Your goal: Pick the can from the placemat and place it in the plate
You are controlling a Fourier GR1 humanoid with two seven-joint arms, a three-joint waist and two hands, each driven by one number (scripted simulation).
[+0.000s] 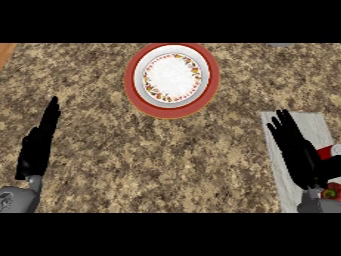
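I see counter [129, 150] | placemat [317, 125] right of plate, nearer me | plate [171, 74] far centre | right hand [298, 150] fingers straight, over placemat | can [334, 150] lying just right of that hand, axis unclear | left hand [36, 145] resting released, well apart

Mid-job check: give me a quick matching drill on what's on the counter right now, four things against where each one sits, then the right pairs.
Things:
1. plate
2. can
3. left hand
4. placemat

Places:
A. lower left, open, fingers pointing up, holding nothing
B. grey mat at the counter's right edge
C. far centre of the counter, red rim, patterned border
D. on the mat, just right of the right hand

Pairs: 1-C, 2-D, 3-A, 4-B
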